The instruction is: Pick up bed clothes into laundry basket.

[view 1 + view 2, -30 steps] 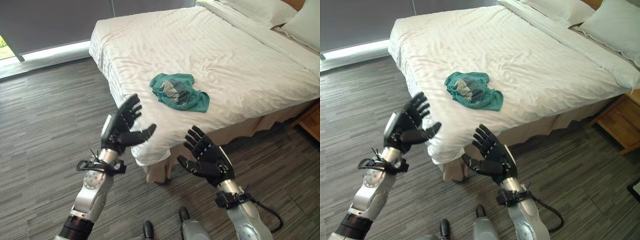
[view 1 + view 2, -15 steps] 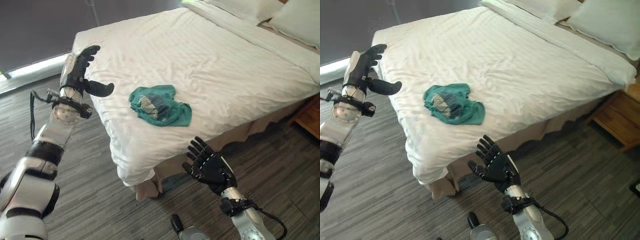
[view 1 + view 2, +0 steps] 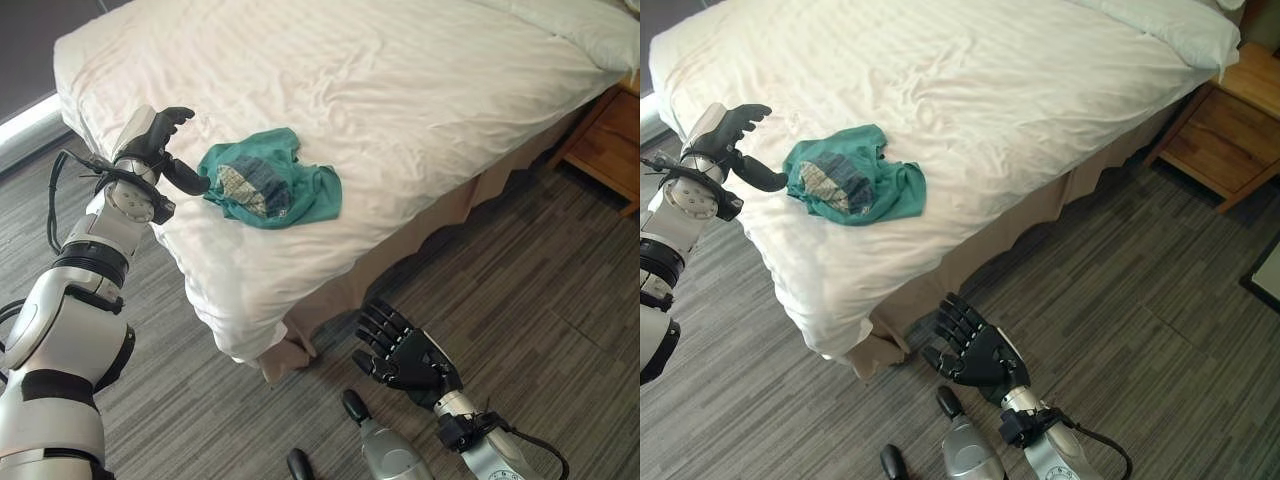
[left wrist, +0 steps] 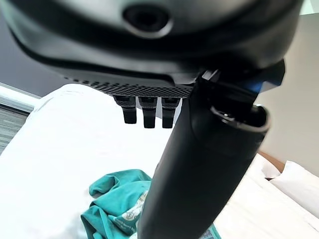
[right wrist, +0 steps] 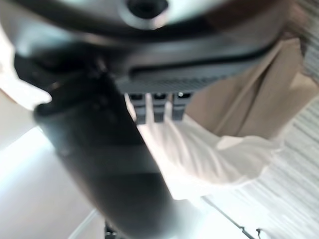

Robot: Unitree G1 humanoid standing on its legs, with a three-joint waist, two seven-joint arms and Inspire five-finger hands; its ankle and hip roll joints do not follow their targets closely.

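One green garment [image 3: 268, 188] lies crumpled near the bed [image 3: 400, 90] corner, just beside the left hand [image 3: 155, 140], whose relaxed fingers hold nothing, while the right hand [image 3: 405, 355] hovers spread high over the floor [image 3: 540, 270].

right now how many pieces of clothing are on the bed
1: a green garment lies crumpled near the bed's foot corner, just beside the open left hand. More may lie beyond view.

the garment [image 3: 266, 186] lies on the bed [image 3: 400, 90] near its corner, with the left robot hand [image 3: 157, 148] just beside it.
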